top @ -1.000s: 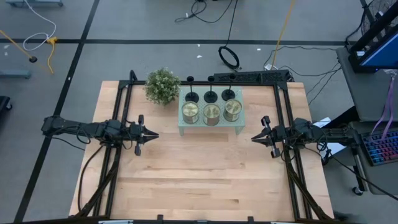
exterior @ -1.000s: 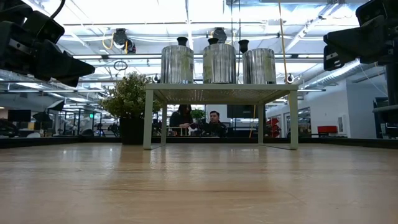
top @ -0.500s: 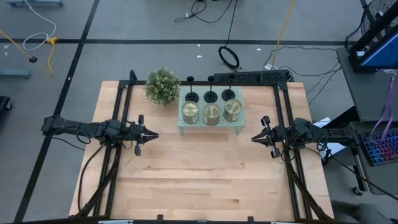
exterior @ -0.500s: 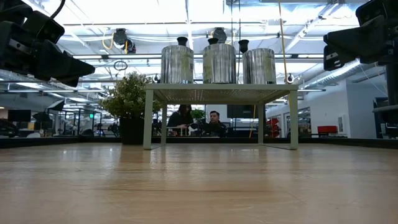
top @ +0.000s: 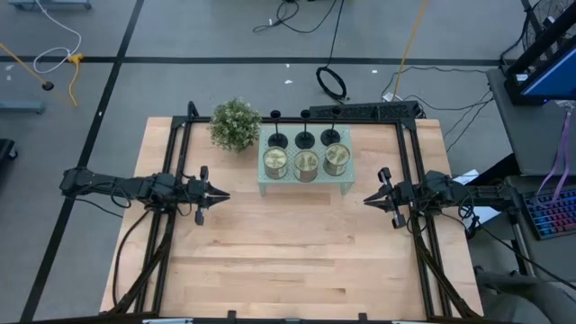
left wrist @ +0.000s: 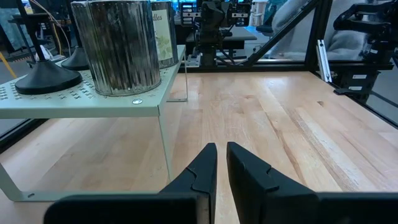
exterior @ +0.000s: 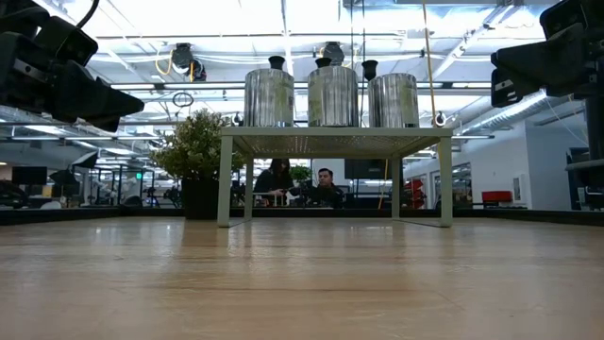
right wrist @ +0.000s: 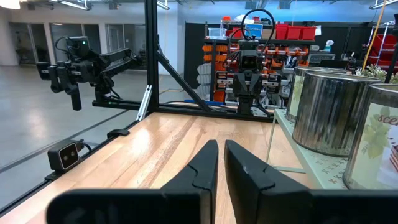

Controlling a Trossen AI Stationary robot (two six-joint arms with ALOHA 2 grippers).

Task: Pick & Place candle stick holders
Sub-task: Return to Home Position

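Overhead view. Light wooden tabletop carries a pale green perforated metal shelf toward its far edge. Three matte-black candle stick holders, round flared bases with thin stems, stand upright in a row along the shelf's far side. Three ribbed gold-green jars line up just in front of them, one per holder. Small potted green plant sits just beside the shelf, on the left arm's side. Left gripper and right gripper hang over opposite sides of the tabletop, tips pointing toward each other, both apart from the shelf.

Low view. Shelf stands on thin legs; only the holders' tops show, poking up behind the jars. Both grippers are raised above the tabletop at the frame's edges, touching nothing. Two people sit in the room beyond, seen under the shelf.

Left wrist view. Left gripper's fingers are closed to a thin slit with nothing between them. One holder's base rests on the shelf top beside a jar.

Right wrist view. Right gripper's fingers are likewise pressed nearly together and empty; jars and shelf lie off to one side.
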